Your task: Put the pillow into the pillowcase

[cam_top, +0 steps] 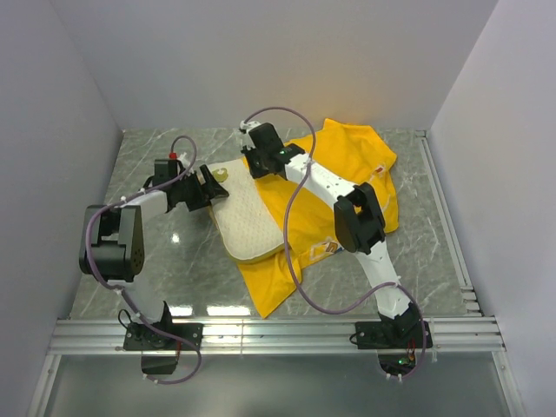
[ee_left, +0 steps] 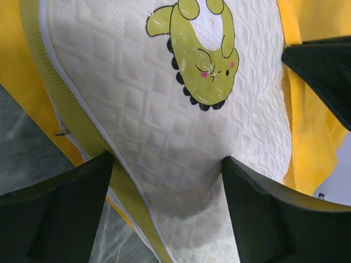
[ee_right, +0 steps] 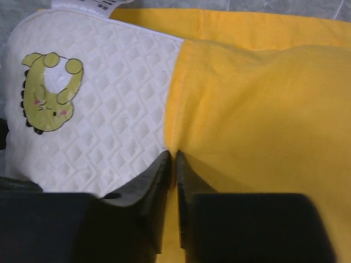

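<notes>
Right tool (ee_right: 171,156) first: its two black fingers (ee_right: 153,189) are pressed almost together, with only a sliver between them. That sliver sits right on the hem of the yellow pillowcase (ee_right: 263,109), so we call it a pinch on the cloth's edge. The hem runs across the quilted white pillow (ee_right: 109,109), whose uncovered end lies just left of the fingertips.

Over to the left tool (ee_left: 167,160): it stands wide open, one finger (ee_left: 55,213) on each side of the pillow's side edge. The left finger is hard against the yellowish side band (ee_left: 77,109) and the other is against the quilted face. We cannot tell whether they squeeze it.

The green cartoon logo (ee_left: 200,60) sits just beyond the gap. Yellow cloth shows on both sides of the pillow, and the right tool's dark tip pokes in at the edge of this view.

From above, the pillow lies mid-surface on the grey marbled surface (cam_top: 174,252). The pillowcase spreads away to its right and below it. The right arm (cam_top: 356,217) stretches diagonally over the yellow cloth, hiding part of it. A white tag (ee_right: 93,4) peeks out at the pillow's far end.
</notes>
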Motion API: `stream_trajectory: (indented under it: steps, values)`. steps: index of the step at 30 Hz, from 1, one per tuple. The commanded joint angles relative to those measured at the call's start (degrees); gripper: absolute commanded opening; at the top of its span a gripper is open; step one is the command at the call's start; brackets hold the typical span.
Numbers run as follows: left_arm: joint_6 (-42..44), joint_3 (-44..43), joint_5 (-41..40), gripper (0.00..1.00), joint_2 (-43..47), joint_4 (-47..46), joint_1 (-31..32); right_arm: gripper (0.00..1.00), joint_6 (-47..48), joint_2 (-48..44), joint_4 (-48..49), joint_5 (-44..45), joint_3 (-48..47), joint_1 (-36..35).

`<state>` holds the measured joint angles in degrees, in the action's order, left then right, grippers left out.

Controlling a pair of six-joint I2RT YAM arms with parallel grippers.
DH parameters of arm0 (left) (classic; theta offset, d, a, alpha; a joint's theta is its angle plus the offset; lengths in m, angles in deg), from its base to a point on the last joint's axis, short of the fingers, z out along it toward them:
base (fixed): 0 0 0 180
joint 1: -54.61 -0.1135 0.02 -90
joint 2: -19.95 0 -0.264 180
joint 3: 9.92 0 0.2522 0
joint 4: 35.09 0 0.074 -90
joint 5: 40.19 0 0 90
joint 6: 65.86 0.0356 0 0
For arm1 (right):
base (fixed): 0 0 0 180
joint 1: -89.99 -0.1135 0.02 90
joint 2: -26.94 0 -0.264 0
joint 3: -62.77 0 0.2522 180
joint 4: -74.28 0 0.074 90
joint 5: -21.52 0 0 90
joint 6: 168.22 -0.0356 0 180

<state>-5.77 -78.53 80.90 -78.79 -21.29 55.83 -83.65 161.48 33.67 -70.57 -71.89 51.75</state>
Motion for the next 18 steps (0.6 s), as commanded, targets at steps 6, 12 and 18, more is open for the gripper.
stream_trajectory:
  steps: [6, 12, 18]
  values:
    - [-1.8, -4.6, 3.6, 0.62, -5.9, -5.6, 0.4, 0.00, -0.3, -2.9, 1.8, -10.1, -1.6, -1.0]
    - [-5.1, -4.7, 16.8, 0.26, -5.9, -14.0, 5.1, 0.00, -6.9, -9.6, 5.7, -24.8, -0.6, -5.0]
    - [-17.2, 0.5, 18.3, 0.00, -0.2, -23.1, 6.2, 0.00, -15.9, -16.1, 12.0, -35.4, 1.6, -9.1]
